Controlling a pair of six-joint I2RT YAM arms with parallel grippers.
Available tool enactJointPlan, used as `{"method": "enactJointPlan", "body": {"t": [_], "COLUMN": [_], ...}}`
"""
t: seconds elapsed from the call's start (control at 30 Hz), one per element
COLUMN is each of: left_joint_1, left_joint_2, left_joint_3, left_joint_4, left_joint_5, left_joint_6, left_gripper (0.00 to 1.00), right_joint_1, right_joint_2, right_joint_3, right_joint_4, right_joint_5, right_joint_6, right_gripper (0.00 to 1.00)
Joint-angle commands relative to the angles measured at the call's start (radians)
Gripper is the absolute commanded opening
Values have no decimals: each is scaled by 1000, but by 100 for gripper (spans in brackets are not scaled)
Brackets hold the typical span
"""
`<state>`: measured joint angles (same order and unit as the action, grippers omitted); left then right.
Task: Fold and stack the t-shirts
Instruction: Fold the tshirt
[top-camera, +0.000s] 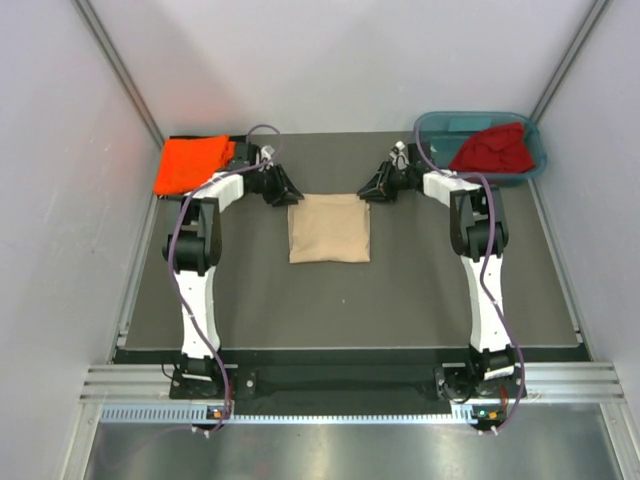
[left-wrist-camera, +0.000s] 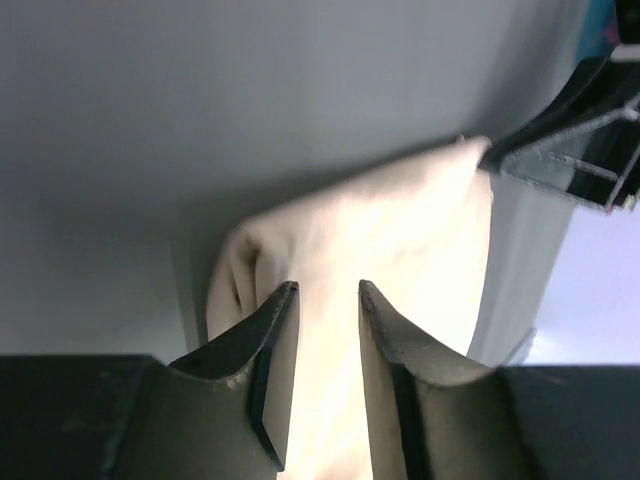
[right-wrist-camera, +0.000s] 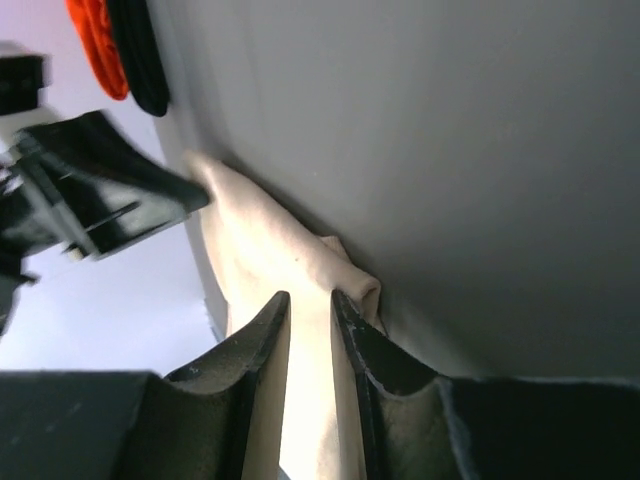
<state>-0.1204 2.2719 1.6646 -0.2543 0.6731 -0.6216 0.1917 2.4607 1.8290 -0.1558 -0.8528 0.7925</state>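
Observation:
The beige-tan t-shirt (top-camera: 330, 228) lies folded in a flat square in the middle of the dark mat. My left gripper (top-camera: 292, 197) is at its far left corner and my right gripper (top-camera: 366, 192) is at its far right corner. In the left wrist view the fingers (left-wrist-camera: 328, 288) stand close together with beige cloth (left-wrist-camera: 400, 230) between them. The right wrist view shows the same (right-wrist-camera: 310, 297), on a bunched edge of the cloth (right-wrist-camera: 260, 240). The bright orange t-shirt (top-camera: 190, 163) lies folded at the far left. A black t-shirt (right-wrist-camera: 145, 55) shows beside it. The dark red t-shirt (top-camera: 492, 148) lies crumpled in the tub.
A teal plastic tub (top-camera: 530, 160) stands at the far right corner of the mat. White walls close in the far side and both sides. A metal rail runs along the near edge by the arm bases.

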Motion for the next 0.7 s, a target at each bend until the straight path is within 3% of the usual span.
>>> {"method": "enactJointPlan", "body": {"t": [0.0, 0.2, 0.37, 0.67], "left_joint_1": [-1, -1, -1, -1], "left_joint_2": [-210, -440, -593, -741], "left_joint_3": [27, -74, -288, -569], "left_joint_4": [-148, -215, -145, -8], "left_joint_5": [-105, -237, -178, -84], "left_joint_6": [157, 234, 137, -4], "left_gripper": [36, 41, 45, 45], "right_joint_1": [-17, 6, 84, 149], "right_joint_2": [-78, -239, -371, -516], "right_joint_3": [61, 49, -109, -506], "right_joint_4": [-147, -300, -281, -44], "right_joint_5": [90, 173, 187, 103], "right_joint_6": [-107, -214, -208, -148], "right_gripper": [24, 26, 29, 29]}}
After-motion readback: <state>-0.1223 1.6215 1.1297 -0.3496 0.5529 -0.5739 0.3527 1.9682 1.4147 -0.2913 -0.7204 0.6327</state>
